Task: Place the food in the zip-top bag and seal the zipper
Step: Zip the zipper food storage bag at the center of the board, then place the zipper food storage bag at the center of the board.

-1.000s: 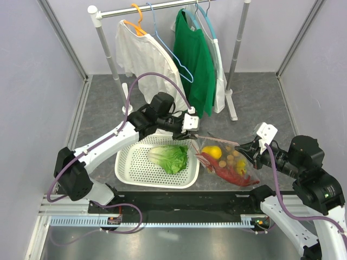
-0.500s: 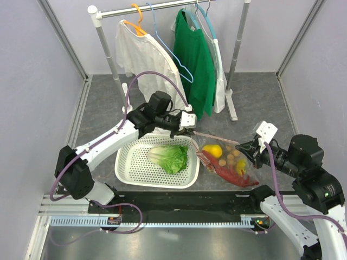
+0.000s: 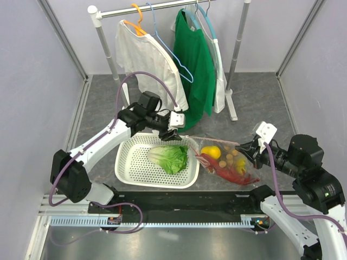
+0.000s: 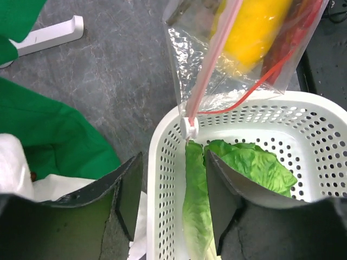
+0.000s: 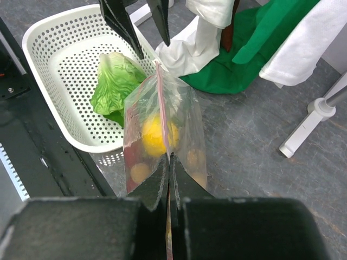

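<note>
One zip-top bag (image 3: pixel 225 160), clear crinkled film, on the mottled grey counter (image 3: pixel 260 108) at the basket's right side, its mouth edged by one thin pink zipper (image 4: pixel 214 54). Inside are one smooth yellow lemon (image 3: pixel 212 152) and one glossy red lobster (image 3: pixel 230 174) (smaller pieces too blurred to sort). One ruffled green lettuce (image 3: pixel 169 158) lies in one white perforated plastic basket (image 3: pixel 130 162). The left gripper (image 3: pixel 172 135) has jaws parted, holding nothing. The right gripper (image 5: pixel 168 165) has jaws clenched on the zipper.

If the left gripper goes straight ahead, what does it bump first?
Probably the white slider on the pink zipper strip of the clear plastic bag, over the white perforated basket's rim; depth is unclear.
</note>
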Robot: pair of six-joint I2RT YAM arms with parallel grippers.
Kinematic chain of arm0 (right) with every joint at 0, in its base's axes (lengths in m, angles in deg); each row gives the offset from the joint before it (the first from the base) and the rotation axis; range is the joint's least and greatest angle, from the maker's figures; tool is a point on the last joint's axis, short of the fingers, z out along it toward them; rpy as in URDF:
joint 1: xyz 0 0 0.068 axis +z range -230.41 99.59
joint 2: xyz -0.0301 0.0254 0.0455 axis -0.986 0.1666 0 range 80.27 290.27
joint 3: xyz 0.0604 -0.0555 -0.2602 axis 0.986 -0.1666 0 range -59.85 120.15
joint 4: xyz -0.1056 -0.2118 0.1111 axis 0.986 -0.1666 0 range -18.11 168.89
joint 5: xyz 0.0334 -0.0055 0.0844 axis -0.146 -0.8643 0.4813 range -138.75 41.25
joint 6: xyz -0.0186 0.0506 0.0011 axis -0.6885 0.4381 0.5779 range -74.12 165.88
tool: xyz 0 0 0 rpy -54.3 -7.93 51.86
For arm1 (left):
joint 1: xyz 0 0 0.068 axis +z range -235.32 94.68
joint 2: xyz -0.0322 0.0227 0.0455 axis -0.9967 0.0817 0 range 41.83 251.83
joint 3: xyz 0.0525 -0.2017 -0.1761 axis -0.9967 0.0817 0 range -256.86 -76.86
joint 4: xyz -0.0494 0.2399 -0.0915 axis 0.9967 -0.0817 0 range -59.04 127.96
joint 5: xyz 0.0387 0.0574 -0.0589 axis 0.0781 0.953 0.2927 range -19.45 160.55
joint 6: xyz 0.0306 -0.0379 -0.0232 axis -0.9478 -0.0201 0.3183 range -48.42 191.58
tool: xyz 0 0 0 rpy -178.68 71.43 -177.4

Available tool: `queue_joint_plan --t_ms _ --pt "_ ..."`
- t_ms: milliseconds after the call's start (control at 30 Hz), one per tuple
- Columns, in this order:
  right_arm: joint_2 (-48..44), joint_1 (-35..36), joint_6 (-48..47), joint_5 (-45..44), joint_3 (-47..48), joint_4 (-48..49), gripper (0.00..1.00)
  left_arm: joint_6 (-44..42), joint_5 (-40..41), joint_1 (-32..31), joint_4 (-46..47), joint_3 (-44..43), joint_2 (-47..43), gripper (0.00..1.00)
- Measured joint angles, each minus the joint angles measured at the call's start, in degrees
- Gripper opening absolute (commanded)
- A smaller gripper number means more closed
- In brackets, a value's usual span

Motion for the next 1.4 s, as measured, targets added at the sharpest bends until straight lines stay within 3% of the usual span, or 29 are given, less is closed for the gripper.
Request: queue_joint_plan --t_ms 233,400,533,567,600,633,733,833,900,1133,1400 --pt "0.0 0.0 -0.3 1.7 0.0 0.0 0.0 5.9 -0.4 -2.1 1.3 -2.3 0.2 0.62" --pt "0.0 0.0 -0.3 2.1 0.1 0.0 0.0 8.6 -1.5 -3.9 3.4 -2.7 1.5 0.57" --pt "0.0 0.0 -0.2 3.1 0.1 0.0 0.0 9.3 -1.4 -5.6 3.8 -2.4 1.8 0.09" --pt "0.0 0.0 -0.2 3.2 0.2 -0.2 0.01 9.7 -1.4 -6.0 3.8 -2.4 1.9 0.02" --pt "0.0 0.0 -0.3 3.2 0.5 -0.5 0.09 10.1 -1.4 -6.4 3.8 -2.4 1.9 0.02" --pt "0.0 0.0 -0.3 3.1 1.0 -1.0 0.36 10.4 -1.5 -6.7 3.6 -2.5 1.9 0.02" --pt "1.2 0.0 0.2 3.2 4.0 -1.9 0.76 11.4 -1.3 -6.9 2.4 -3.6 1.9 0.02" --pt "4.5 0.0 -0.2 4.0 10.5 -2.2 0.87 12.8 -1.3 -6.9 0.1 -6.3 1.8 0.02" --pt "7.3 0.0 -0.6 4.4 15.1 -2.3 0.86 13.5 -1.0 -7.5 -1.4 -8.5 1.7 0.02" --pt "16.9 0.0 -2.0 7.4 24.7 -5.8 0.63 15.6 2.2 -12.5 -6.8 -16.9 2.0 0.02" --pt "18.8 0.0 4.7 11.2 17.6 -7.4 0.59 19.1 5.7 -15.6 -12.4 -25.7 6.8 0.02"
